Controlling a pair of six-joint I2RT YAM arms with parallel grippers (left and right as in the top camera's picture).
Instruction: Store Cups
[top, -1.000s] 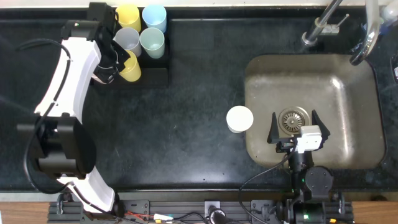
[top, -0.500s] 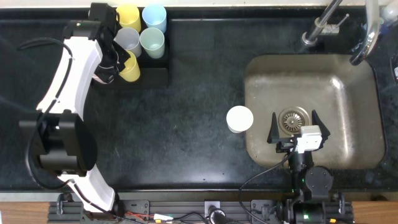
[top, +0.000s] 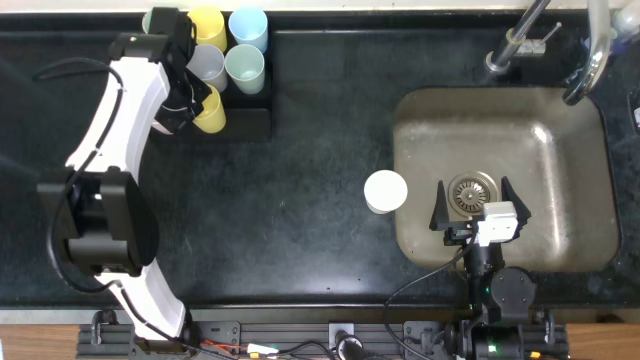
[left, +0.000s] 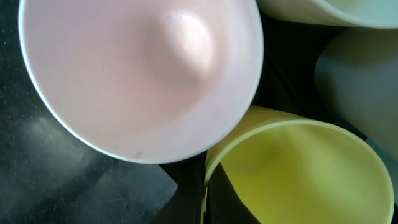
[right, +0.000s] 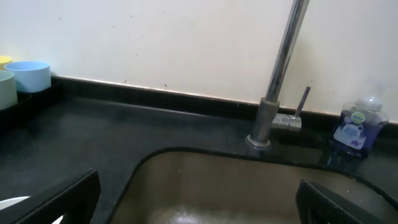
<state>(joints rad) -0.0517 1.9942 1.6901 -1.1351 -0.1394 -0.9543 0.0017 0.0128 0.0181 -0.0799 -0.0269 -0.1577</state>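
Yellow cup (top: 210, 106) leans tilted in the black rack (top: 250, 122) at the counter's (top: 300, 220) back left corner, the left gripper (top: 188, 98) against it, its hold impossible to tell. A white cup (top: 385, 190) stands just beside the sink (top: 560, 130), where the right gripper (top: 473, 205) hangs with fingers spread.

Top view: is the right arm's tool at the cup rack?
No, the right tool hangs open over the sink, far across the counter from the cup rack.
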